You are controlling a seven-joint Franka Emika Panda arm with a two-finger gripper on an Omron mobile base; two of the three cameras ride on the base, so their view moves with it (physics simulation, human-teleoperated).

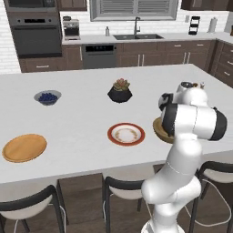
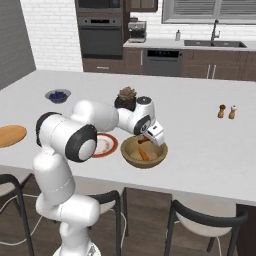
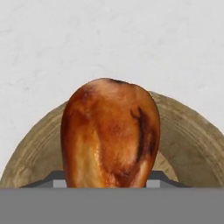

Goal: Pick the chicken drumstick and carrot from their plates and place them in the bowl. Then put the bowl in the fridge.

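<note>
My gripper is shut on the chicken drumstick, reddish-brown and plump, and holds it just above the tan wooden bowl. In the hand view the gripper has a dark fingertip on each side of the meat, and the bowl's rim curves behind it. The orange carrot lies inside the bowl. Both plates are bare: the red-rimmed one at the island's front middle, the wooden one at the far left. My arm hides most of the bowl in the left base view. The fridge is out of view.
A black pot with a succulent stands behind the red-rimmed plate. A small bowl of blueberries sits at the back left. Salt and pepper shakers stand to the right of the bowl. Stools line the island's near edge.
</note>
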